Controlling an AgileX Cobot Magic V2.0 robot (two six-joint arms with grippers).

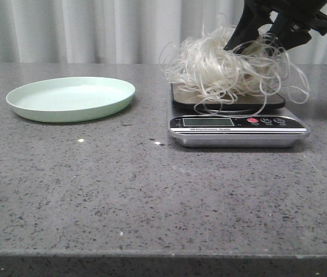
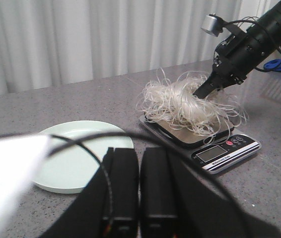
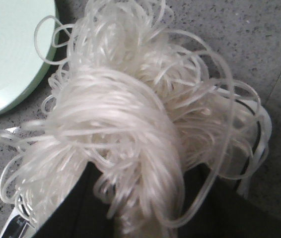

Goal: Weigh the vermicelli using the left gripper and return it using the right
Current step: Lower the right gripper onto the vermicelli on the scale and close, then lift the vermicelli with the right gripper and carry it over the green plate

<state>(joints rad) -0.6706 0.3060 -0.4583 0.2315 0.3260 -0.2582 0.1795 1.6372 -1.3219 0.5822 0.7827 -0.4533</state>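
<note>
The vermicelli is a fluffy ball of white glassy strands on the platform of a digital kitchen scale. My right gripper comes down from the upper right into the ball. In the right wrist view its black fingers are closed on a thick bundle of vermicelli, and the right gripper is half buried in strands. Loose loops still hang onto the scale. My left gripper is shut and empty, held back over the table to the left of the scale and away from the vermicelli.
A pale green round plate lies empty on the grey stone table to the left of the scale. A white curtain hangs behind the table. A cable loops across the left wrist view over the plate.
</note>
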